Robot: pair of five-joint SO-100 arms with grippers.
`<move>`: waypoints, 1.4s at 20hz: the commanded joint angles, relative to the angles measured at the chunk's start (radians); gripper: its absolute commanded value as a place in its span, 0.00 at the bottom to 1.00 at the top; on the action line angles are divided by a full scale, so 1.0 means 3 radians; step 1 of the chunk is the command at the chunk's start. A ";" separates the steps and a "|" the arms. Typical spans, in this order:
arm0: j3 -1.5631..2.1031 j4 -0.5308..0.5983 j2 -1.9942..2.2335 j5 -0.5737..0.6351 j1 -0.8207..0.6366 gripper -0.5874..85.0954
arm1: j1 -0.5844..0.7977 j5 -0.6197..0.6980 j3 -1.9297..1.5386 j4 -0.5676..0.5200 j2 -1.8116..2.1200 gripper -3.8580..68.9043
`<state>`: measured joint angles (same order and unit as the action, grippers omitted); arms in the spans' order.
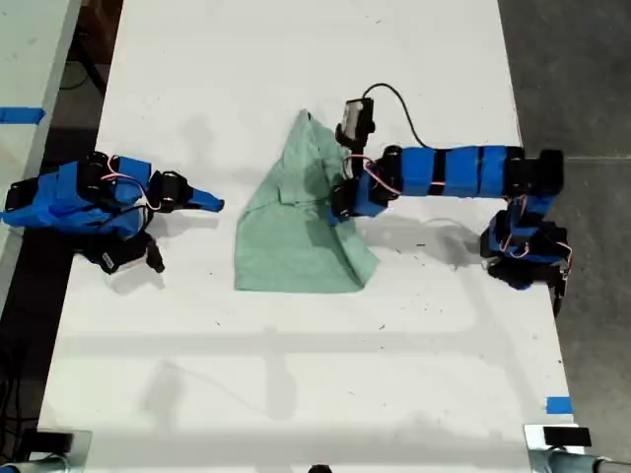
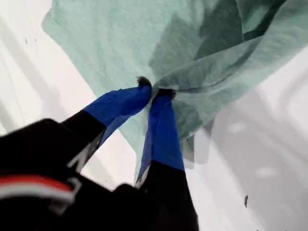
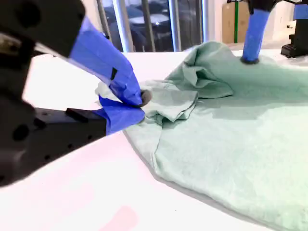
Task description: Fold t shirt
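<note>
Exterior view shows the shirt (image 1: 296, 222) partly folded, more folds left. My first end effector (image 2: 153, 91) pinches its cloth; my second (image 3: 139, 108) seems closed beside its edge, empty.

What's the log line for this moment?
my first gripper: shut on t shirt | my second gripper: shut, clear of cloth | t shirt: partly folded, on table
</note>
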<state>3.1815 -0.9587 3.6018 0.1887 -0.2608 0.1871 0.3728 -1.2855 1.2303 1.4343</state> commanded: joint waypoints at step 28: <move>0.0000 -0.0041 0.0020 -0.0015 -0.0041 0.00 | 0.0358 -0.0210 -0.5957 0.0015 0.6918 0.08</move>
<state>3.1815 -0.9679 3.6018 0.1887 -0.2608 0.3237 0.3344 -3.0342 1.2272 3.4622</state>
